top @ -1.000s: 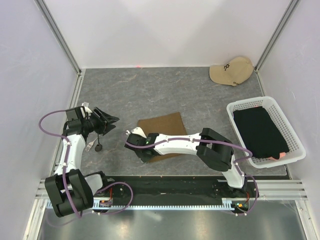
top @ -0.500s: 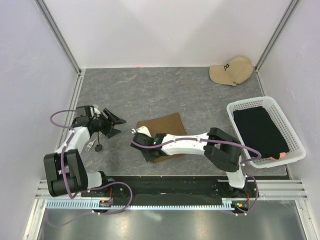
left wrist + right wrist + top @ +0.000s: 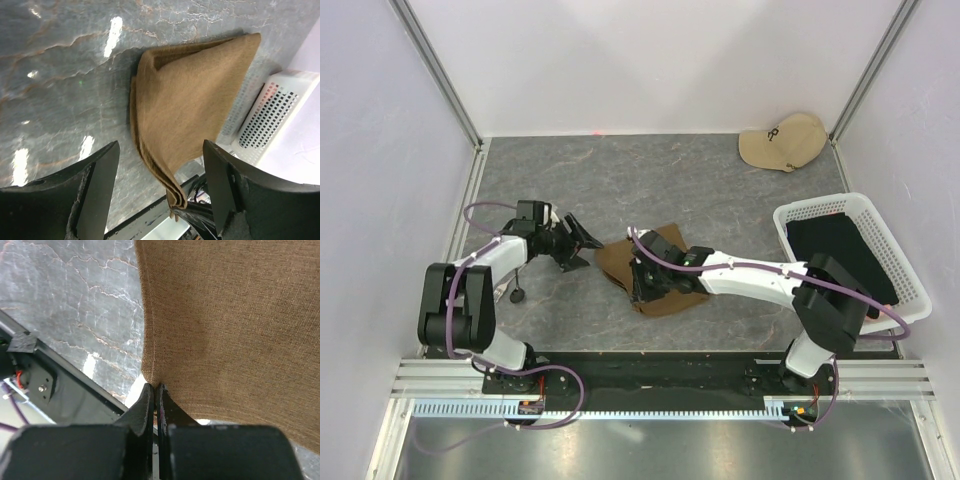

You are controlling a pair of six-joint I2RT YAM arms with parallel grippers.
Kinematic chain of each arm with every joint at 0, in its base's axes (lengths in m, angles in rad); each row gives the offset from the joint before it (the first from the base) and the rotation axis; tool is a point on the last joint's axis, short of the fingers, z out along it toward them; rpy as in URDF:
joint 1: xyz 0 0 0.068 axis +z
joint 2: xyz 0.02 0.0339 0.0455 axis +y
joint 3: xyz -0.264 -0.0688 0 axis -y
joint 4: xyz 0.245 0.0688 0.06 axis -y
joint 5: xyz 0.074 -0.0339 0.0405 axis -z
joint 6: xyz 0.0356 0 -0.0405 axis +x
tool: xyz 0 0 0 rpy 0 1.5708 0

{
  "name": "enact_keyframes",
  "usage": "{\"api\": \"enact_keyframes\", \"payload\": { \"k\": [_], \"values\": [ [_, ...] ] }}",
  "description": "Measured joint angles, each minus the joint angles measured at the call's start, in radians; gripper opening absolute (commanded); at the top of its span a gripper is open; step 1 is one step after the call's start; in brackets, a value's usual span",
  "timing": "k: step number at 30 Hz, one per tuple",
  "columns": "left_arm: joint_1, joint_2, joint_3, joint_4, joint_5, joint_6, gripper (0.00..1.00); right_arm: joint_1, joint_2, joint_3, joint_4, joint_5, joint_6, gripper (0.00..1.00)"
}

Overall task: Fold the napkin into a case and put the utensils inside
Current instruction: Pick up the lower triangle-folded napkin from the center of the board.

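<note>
The napkin point(image 3: 616, 259) is seen near the middle of the grey table point(image 3: 720, 200), folded over on itself, with several layers showing along one edge in the left wrist view. One corner of it is pinched between the closed fingers of the right gripper point(image 3: 156, 390). The left gripper point(image 3: 590, 252) is held just beside the cloth's left end, jaws spread wide and nothing gripped. At the right edge, black fabric point(image 3: 840, 260) is held in a white mesh basket point(image 3: 820, 203). A beige cap point(image 3: 782, 140) is placed in the far right corner. A dark mark is carried on its front, too small to be read.
</note>
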State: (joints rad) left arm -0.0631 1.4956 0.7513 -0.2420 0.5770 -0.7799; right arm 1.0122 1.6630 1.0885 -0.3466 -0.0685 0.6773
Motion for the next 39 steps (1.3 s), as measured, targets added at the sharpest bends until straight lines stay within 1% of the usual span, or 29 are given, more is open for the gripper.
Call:
{"api": "enact_keyframes", "payload": {
  "k": [4, 9, 18, 27, 30, 33, 34, 36, 37, 38, 39],
  "values": [
    [-0.027, 0.050, 0.024, 0.014, -0.018, -0.010, 0.74, -0.032, -0.040, -0.048, 0.024, -0.042, 0.013, 0.00],
    [-0.047, 0.075, 0.027, 0.032, -0.030, -0.019, 0.73, -0.061, -0.081, -0.085, 0.049, -0.074, 0.027, 0.00],
    [-0.072, 0.100, 0.027, 0.045, -0.051, -0.034, 0.67, -0.074, -0.106, -0.103, 0.087, -0.098, 0.043, 0.00],
    [-0.089, 0.142, 0.018, 0.085, -0.051, -0.061, 0.68, -0.102, -0.148, -0.117, 0.100, -0.114, 0.055, 0.00],
    [-0.100, 0.153, 0.008, 0.110, -0.049, -0.080, 0.66, -0.107, -0.153, -0.117, 0.103, -0.117, 0.057, 0.00],
    [-0.110, 0.165, 0.006, 0.142, -0.046, -0.099, 0.58, -0.107, -0.154, -0.117, 0.105, -0.118, 0.060, 0.00],
    [-0.112, 0.172, 0.006, 0.152, -0.045, -0.104, 0.48, -0.107, -0.155, -0.117, 0.105, -0.118, 0.060, 0.00],
    [-0.113, 0.183, 0.006, 0.169, -0.047, -0.115, 0.37, -0.107, -0.156, -0.118, 0.106, -0.119, 0.060, 0.00],
    [-0.113, 0.187, 0.006, 0.171, -0.050, -0.119, 0.26, -0.107, -0.156, -0.120, 0.109, -0.119, 0.060, 0.00],
    [-0.113, 0.191, 0.006, 0.170, -0.052, -0.119, 0.20, -0.107, -0.158, -0.126, 0.112, -0.120, 0.060, 0.00],
    [-0.113, 0.193, 0.006, 0.168, -0.057, -0.119, 0.16, -0.107, -0.160, -0.135, 0.118, -0.121, 0.060, 0.00]
  ]
}}
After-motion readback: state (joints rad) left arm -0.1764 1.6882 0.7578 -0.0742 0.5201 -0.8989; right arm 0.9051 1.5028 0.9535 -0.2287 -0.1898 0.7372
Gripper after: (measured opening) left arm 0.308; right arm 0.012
